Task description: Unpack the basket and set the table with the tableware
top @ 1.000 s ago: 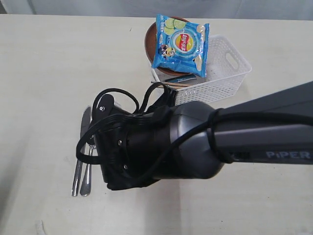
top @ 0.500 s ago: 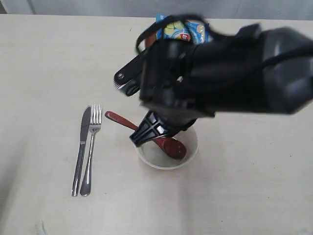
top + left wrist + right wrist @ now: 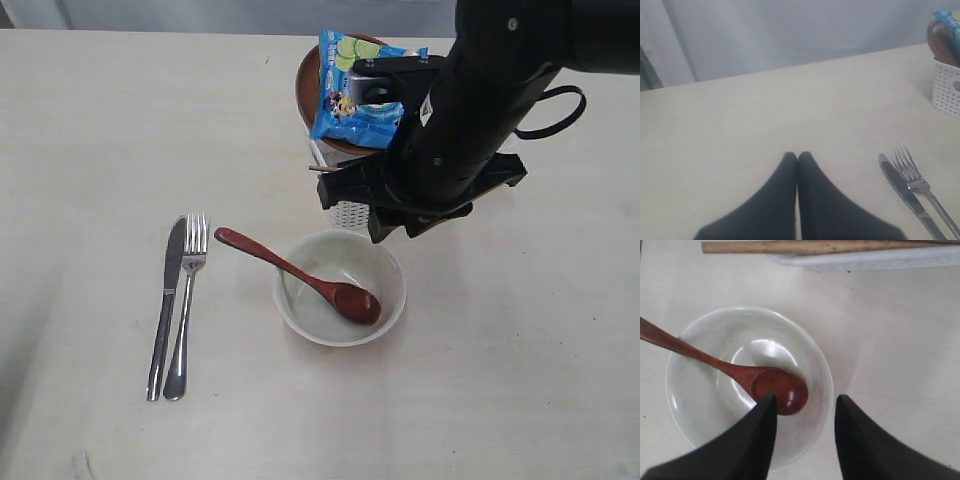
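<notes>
The off-white bowl [image 3: 340, 290] [image 3: 747, 385] stands on the table [image 3: 100, 130] with the red-brown wooden spoon [image 3: 300, 275] [image 3: 775, 387] lying in it, handle over the rim. Left of it lie the steel knife [image 3: 165, 300] [image 3: 900, 185] and fork [image 3: 186, 295] [image 3: 915, 175], side by side. My right gripper [image 3: 400, 228] [image 3: 805, 399] hangs open above the bowl's edge, holding nothing, between bowl and basket [image 3: 345, 212] [image 3: 945, 92]. The basket holds the brown plate [image 3: 305, 85] and chopsticks [image 3: 815, 246]. My left gripper [image 3: 797, 156] is shut and empty, well above the table, off to the side.
A blue chip bag [image 3: 365, 85] rests on the plate in the basket. My right arm [image 3: 470, 110] covers most of the basket. A pale wall [image 3: 790, 30] rises behind the table's far edge.
My right arm has drawn back from over the bowl toward the basket. The spoon stays lying in the bowl. Knife and fork have not moved.
</notes>
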